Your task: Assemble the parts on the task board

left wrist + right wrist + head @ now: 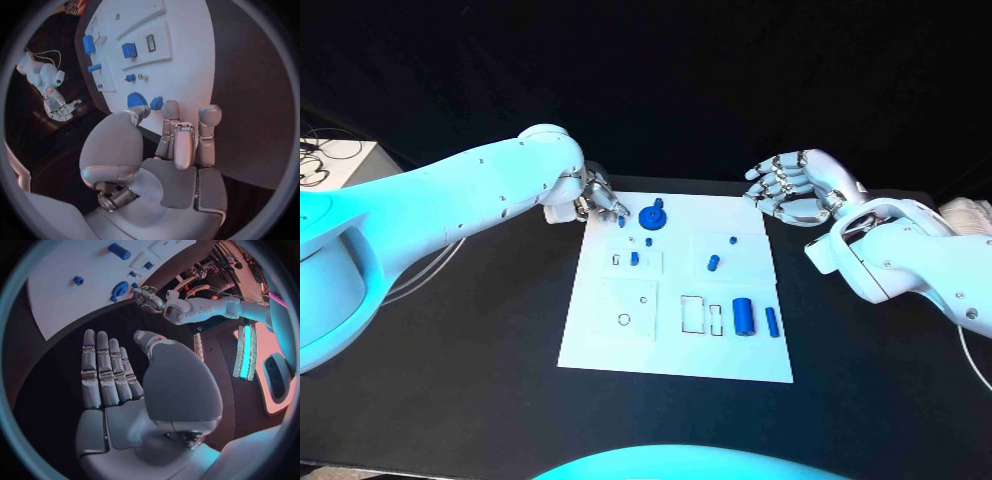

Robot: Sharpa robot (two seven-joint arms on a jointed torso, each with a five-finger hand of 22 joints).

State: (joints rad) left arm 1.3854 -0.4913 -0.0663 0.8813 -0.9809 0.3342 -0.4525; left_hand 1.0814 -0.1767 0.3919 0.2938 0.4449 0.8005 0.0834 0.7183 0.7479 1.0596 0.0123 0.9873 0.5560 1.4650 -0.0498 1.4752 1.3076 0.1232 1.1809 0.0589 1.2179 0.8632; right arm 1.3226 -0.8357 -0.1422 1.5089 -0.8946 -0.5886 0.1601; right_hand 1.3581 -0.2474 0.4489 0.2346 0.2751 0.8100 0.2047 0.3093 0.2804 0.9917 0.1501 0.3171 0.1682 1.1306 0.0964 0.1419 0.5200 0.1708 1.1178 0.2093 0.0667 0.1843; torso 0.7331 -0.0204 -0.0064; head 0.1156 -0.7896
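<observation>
The white task board [678, 350] lies in the middle of the black table. On it are several blue parts: a round gear-like piece [656, 215] at the far edge, a thick cylinder [743, 316] and a thin rod [772, 320] to the right, and small pieces [714, 263] between. My left hand [596, 195] hovers at the board's far left corner, its fingers [177, 135] partly curled with nothing in them, their tips close to a small blue piece [156, 102] and the gear-like piece [136, 99]. My right hand [795, 187] hangs past the far right corner, its fingers [103, 370] straight and holding nothing.
Rectangular cut-outs [697, 313] and a small ring outline [623, 319] mark the board's near half. A white object [966, 215] lies at the table's right edge. Cables [322, 160] lie on a pale surface at the far left.
</observation>
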